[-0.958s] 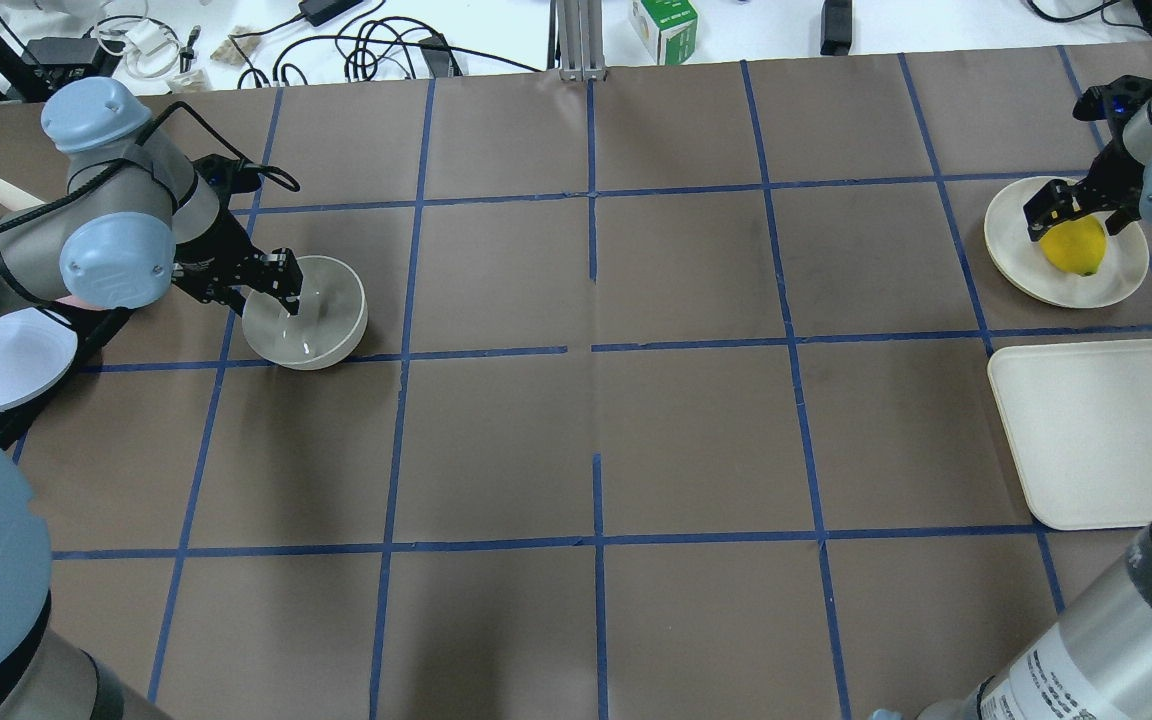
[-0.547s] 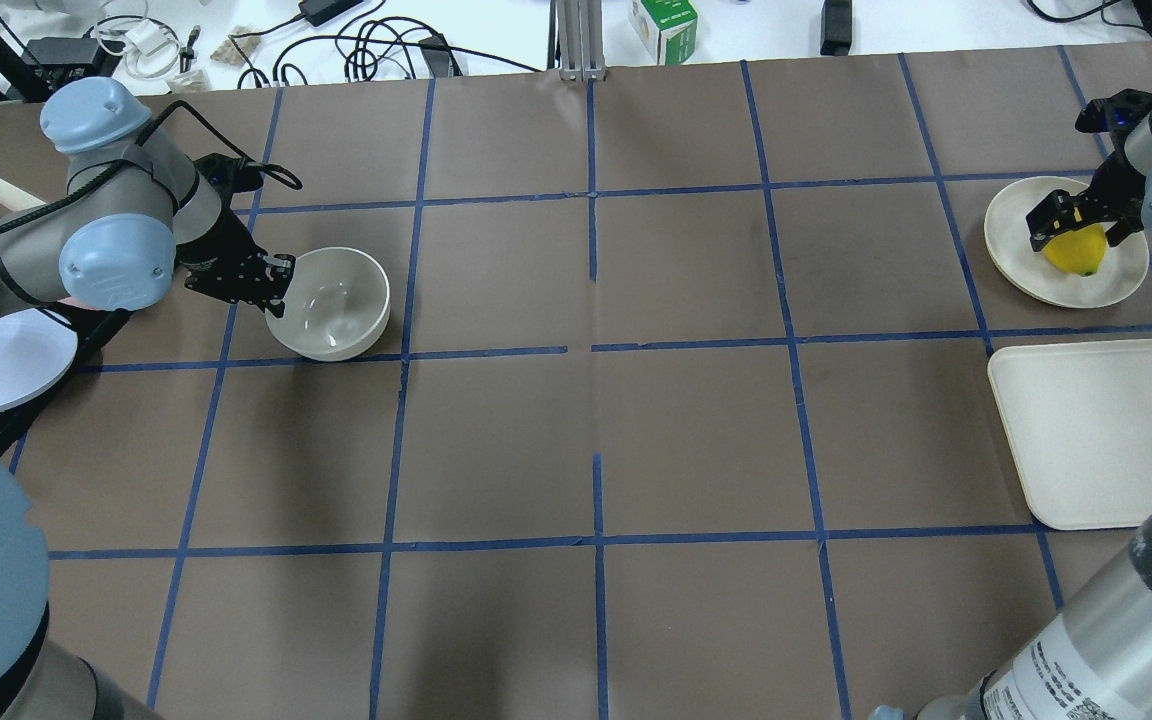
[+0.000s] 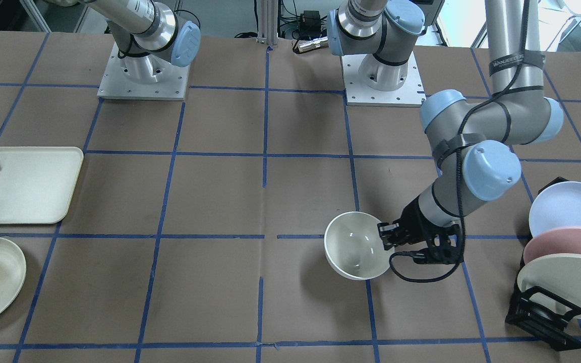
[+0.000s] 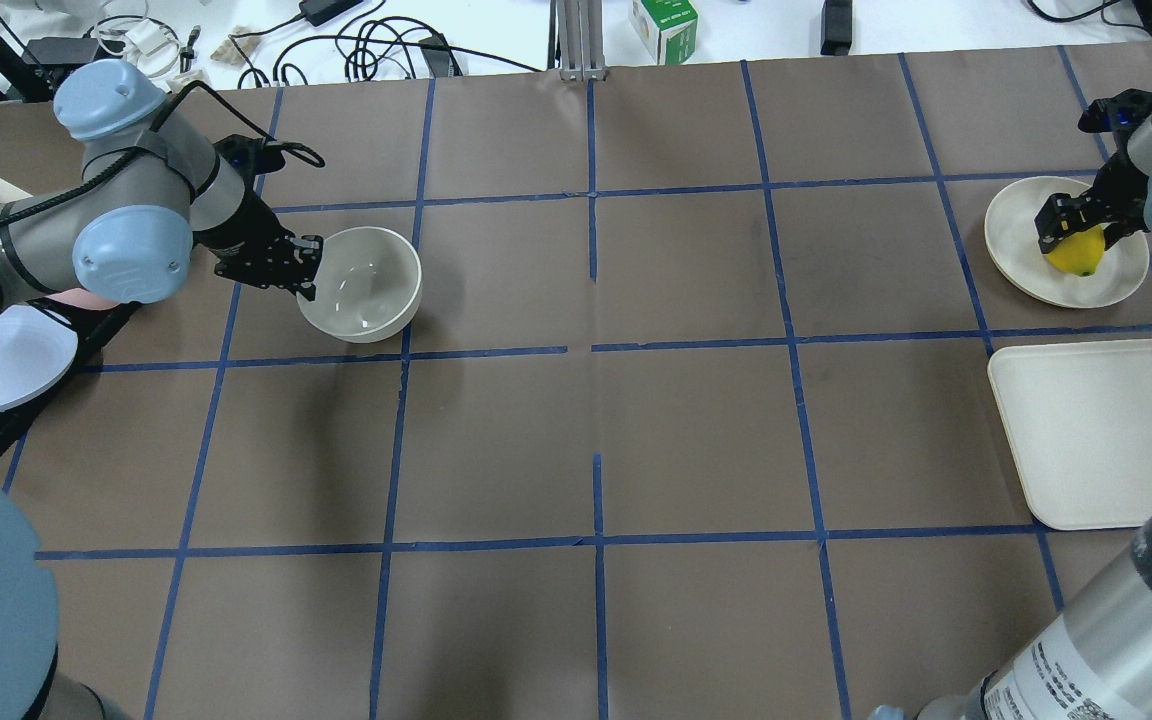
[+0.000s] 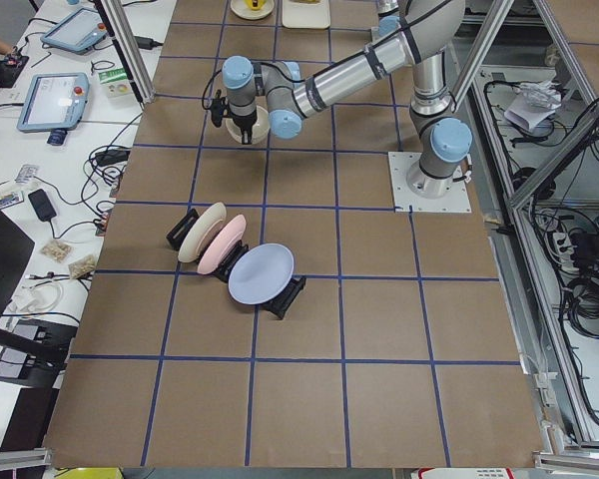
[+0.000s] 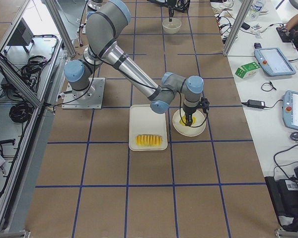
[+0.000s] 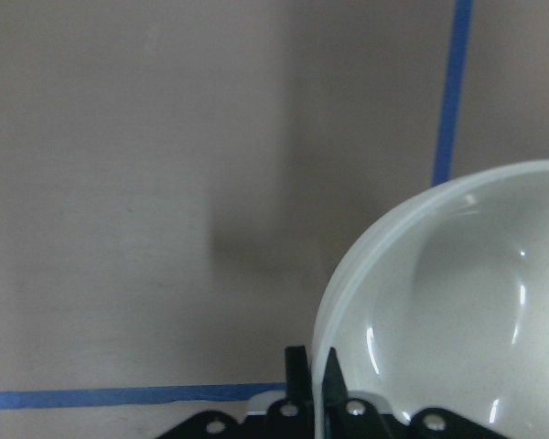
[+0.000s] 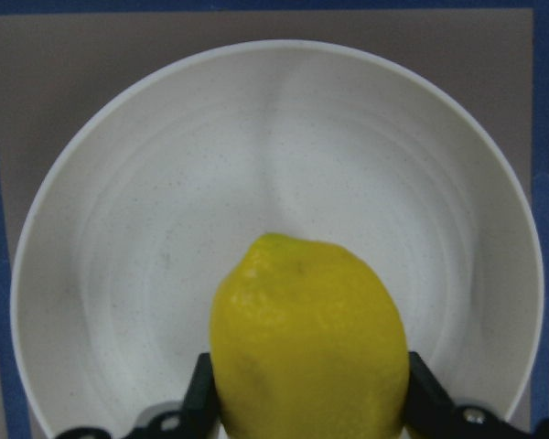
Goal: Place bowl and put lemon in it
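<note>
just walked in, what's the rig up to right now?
The left end effector pinches the bowl by its rim, one finger inside and one outside. The bowl looks slightly tilted and seems to be held just off the table. Far across on the other side, the right end effector is closed on the lemon over a cream plate. The bowl is empty and the lemon is not yet in it.
</note>
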{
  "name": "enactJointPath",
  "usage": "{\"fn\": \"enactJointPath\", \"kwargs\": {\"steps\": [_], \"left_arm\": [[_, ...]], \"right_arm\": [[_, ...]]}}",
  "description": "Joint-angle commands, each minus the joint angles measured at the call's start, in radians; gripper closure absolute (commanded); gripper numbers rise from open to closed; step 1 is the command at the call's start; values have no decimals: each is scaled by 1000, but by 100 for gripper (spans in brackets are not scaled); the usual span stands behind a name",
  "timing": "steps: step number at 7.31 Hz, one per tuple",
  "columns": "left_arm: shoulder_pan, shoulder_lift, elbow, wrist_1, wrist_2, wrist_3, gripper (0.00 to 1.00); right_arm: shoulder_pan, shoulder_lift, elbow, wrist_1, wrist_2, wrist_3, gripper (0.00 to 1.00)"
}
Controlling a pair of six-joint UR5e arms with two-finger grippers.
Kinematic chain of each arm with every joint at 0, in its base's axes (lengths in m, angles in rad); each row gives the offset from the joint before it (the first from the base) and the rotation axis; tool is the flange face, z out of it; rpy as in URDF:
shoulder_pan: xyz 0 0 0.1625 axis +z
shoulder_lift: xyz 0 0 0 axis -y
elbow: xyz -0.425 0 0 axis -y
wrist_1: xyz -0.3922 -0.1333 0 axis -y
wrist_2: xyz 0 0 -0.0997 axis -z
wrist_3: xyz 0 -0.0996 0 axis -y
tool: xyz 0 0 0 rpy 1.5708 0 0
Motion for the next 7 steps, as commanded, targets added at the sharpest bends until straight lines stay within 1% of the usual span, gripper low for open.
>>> {"fn": "enactJointPath", "kwargs": {"steps": [1, 2, 3, 4, 6, 7], "left_arm": [[-147, -31, -9, 138, -65, -195, 100], [-219, -59, -8, 225, -63, -273, 100], [-289, -85, -6, 305, -57, -379, 100], [-340, -103, -6, 354, -34, -424, 100], [-386, -96, -7, 361, 24, -459, 100], [-426, -102, -6, 363, 65, -484, 100]], "right_arm": [[4, -80, 2, 53, -21, 10, 100], [15, -117, 4, 96, -10, 52, 100], [45, -161, 4, 168, 4, 74, 100], [91, -196, 4, 189, 4, 98, 100], [180, -244, 5, 284, 5, 218, 100], [225, -249, 4, 327, 22, 235, 100]]}}
